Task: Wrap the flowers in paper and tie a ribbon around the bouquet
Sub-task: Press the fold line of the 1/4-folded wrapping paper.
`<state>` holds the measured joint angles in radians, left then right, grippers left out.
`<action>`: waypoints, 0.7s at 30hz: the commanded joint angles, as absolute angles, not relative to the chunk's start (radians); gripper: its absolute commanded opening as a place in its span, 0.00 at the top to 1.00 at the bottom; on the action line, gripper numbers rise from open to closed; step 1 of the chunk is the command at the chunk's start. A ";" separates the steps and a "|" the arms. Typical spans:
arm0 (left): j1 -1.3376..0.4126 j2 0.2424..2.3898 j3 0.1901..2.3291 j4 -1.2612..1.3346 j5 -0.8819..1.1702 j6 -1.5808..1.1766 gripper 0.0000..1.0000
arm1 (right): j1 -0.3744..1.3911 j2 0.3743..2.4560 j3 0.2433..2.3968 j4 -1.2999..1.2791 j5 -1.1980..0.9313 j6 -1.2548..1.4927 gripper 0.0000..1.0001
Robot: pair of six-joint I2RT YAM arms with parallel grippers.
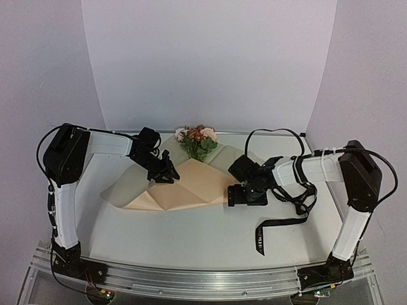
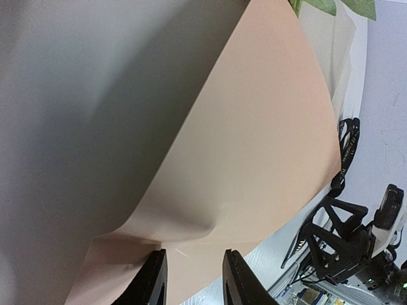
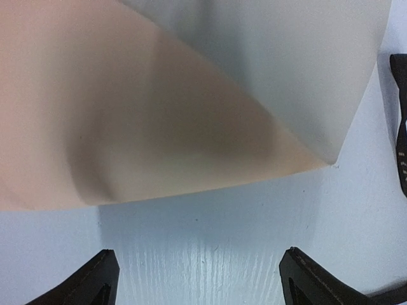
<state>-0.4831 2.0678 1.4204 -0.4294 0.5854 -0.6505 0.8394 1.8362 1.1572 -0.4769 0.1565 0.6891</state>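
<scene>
Now right hand (image 3: 198,264) released beside the paper (image 1: 191,185); left hand (image 2: 194,264) on it, grip unclear.

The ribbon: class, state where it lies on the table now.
Top view: the ribbon lies on the table at front right, just nearer than the right end effector, clear of the paper.

This is a robotics lab bench, not a home or shop. A left arm (image 1: 63,190) and a right arm (image 1: 353,216), both white and black, are bolted to an aluminium rail (image 1: 203,276) at the near edge of a white table (image 1: 191,235). Plain white panels (image 1: 210,63) box the table in, black cables (image 1: 308,197) loop off the arms, and small lights (image 1: 105,294) glow by the bases.
</scene>
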 commanded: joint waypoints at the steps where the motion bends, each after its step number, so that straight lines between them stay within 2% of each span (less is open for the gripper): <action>1: -0.474 2.079 1.450 -0.439 0.602 -0.625 0.68 | 0.895 1.783 1.196 -0.548 0.261 0.714 0.08; 6: -0.472 2.079 1.449 -0.434 0.602 -0.631 0.68 | 0.867 1.827 1.304 -0.551 0.278 0.519 0.02; 10: -0.472 2.076 1.444 -0.430 0.609 -0.637 0.68 | 0.797 1.866 1.338 -0.518 0.216 0.423 0.02; 21: -0.472 2.068 1.444 -0.426 0.611 -0.646 0.68 | 0.720 1.997 1.405 -0.496 0.042 0.404 0.02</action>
